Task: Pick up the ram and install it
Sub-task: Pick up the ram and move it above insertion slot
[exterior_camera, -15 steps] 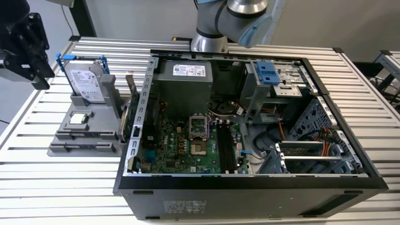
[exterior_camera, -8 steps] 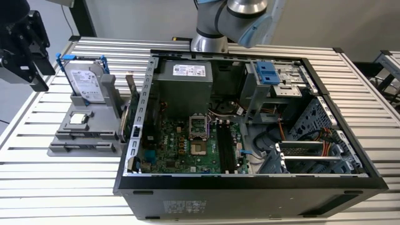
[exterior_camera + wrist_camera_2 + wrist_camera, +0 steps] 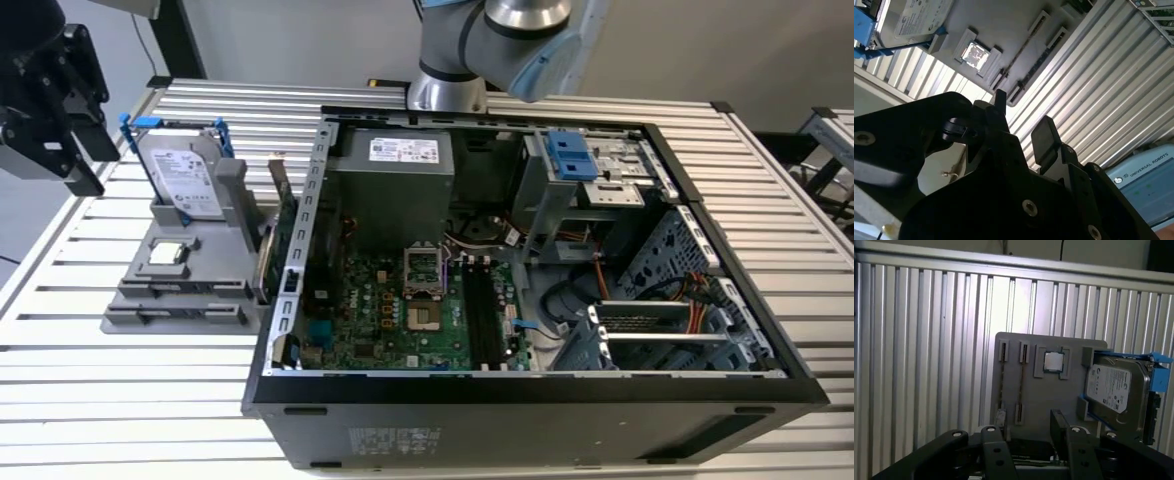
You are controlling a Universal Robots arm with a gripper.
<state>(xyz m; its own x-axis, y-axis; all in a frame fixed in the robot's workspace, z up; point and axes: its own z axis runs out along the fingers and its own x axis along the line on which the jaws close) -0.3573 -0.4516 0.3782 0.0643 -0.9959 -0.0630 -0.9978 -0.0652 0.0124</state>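
The ram [image 3: 1022,385] looks like a thin dark strip seen edge-on, standing between the end clips of the holder nearest the small square chip on the grey fixture [image 3: 200,225]. The same strip of the ram [image 3: 1021,50] appears in the second wrist view, and faintly on the fixture's front part [image 3: 180,286] in the exterior view. My gripper [image 3: 80,160] hangs in the air at the exterior view's left, above and beside the fixture, touching nothing. In both wrist views its black fingers [image 3: 1044,140] stand apart with nothing between them, so the gripper [image 3: 1026,440] is open.
A silver hard drive in a blue frame [image 3: 180,175] and a square chip [image 3: 167,252] sit on the same fixture. The open computer case [image 3: 534,385] fills the middle, with long black motherboard slots [image 3: 481,310]. A ribbed metal table [image 3: 120,400] carries everything.
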